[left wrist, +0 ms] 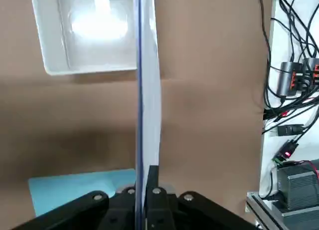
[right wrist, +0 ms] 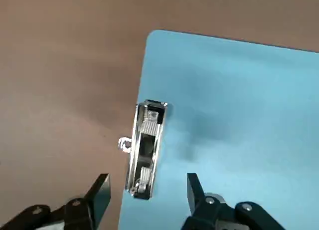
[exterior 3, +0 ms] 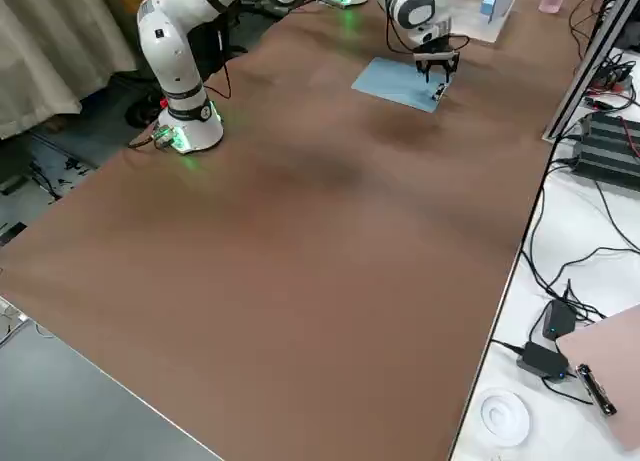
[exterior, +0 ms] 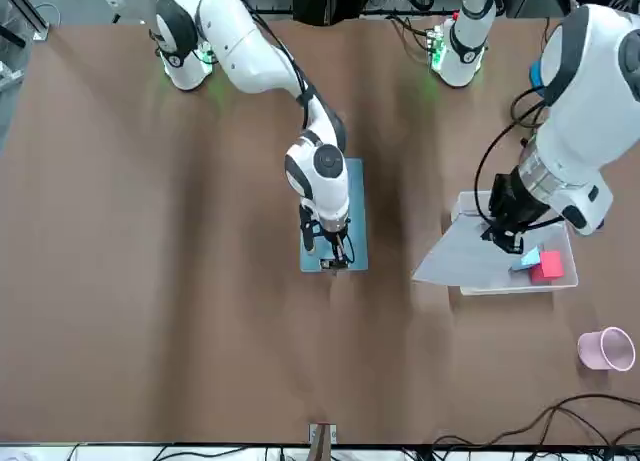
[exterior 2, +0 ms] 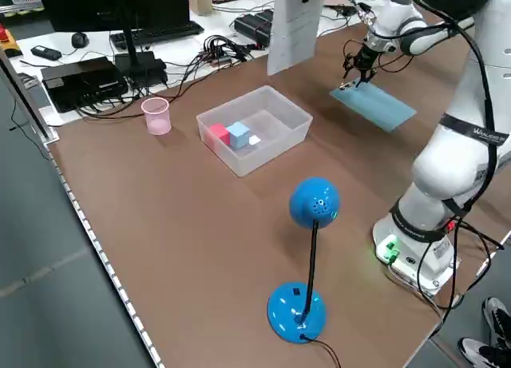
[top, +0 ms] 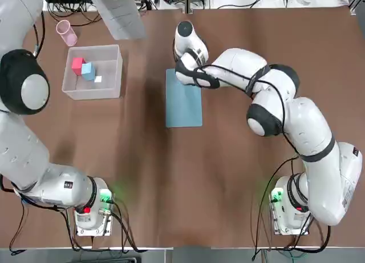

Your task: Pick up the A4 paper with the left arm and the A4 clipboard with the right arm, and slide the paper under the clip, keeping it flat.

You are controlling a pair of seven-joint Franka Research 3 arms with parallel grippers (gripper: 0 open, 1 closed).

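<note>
Fingers on my right gripper [right wrist: 144,190] stand spread apart, one on each side of the clip [right wrist: 145,149], hovering just above it with nothing between them yet. From overhead I see the right arm [top: 296,132] stretched from its base at the near right toward the middle of the table [top: 228,177], its wrist over the far short end of the A4 clipboard [top: 183,103]. That blue board lies flat on the brown surface, roughly central, with its long sides running near to far. The clip sits at the far short edge, and in the right side view the gripper points down right over it.

My left gripper [left wrist: 144,190] is clenched tight on the A4 paper [left wrist: 148,90]. Its wrist camera looks along the sheet edge-on, so the paper shows as a thin pale strip running away from the pinched fingers. In the front view the sheet [exterior: 470,256] hangs in the air from the gripper, over the clear plastic box [exterior: 565,276] on the left side of the table. The left arm [top: 23,132] is raised high above that side.

Inside the box lie a red block [top: 77,65] and a blue block [top: 88,71]. A pink cup [top: 66,32] stands beyond the box at the far left. A blue desk lamp [exterior 2: 307,256] stands near the table's left edge.
</note>
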